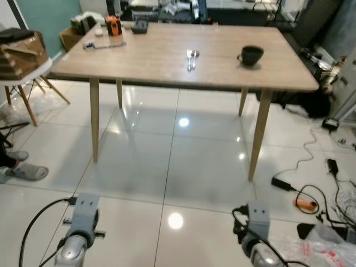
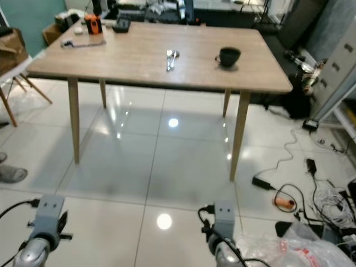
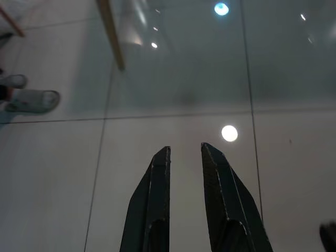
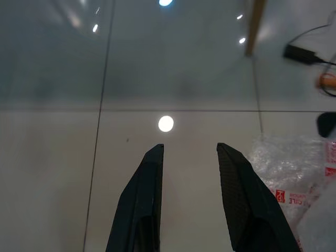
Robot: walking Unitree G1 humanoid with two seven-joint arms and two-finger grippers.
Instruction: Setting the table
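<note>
A light wooden table (image 1: pixel 161 69) stands ahead of me on a glossy tiled floor. On its top lie a spoon and fork (image 1: pixel 191 57) near the middle, with a dark cup (image 1: pixel 251 55) to their right. Both my arms hang low in front of me, well short of the table. The left gripper (image 3: pixel 185 149) points at bare floor tiles, its black fingers slightly apart and holding nothing. The right gripper (image 4: pixel 190 148) is open wider over the floor, also holding nothing.
An orange object (image 1: pixel 113 25) and a black device (image 1: pixel 139 25) sit at the table's far left. A chair with a box (image 1: pixel 19 53) stands at left, and a person's slippered foot (image 1: pixel 25 171) is near it. Cables (image 1: pixel 303 194) and a plastic bag (image 1: pixel 325 250) lie at right.
</note>
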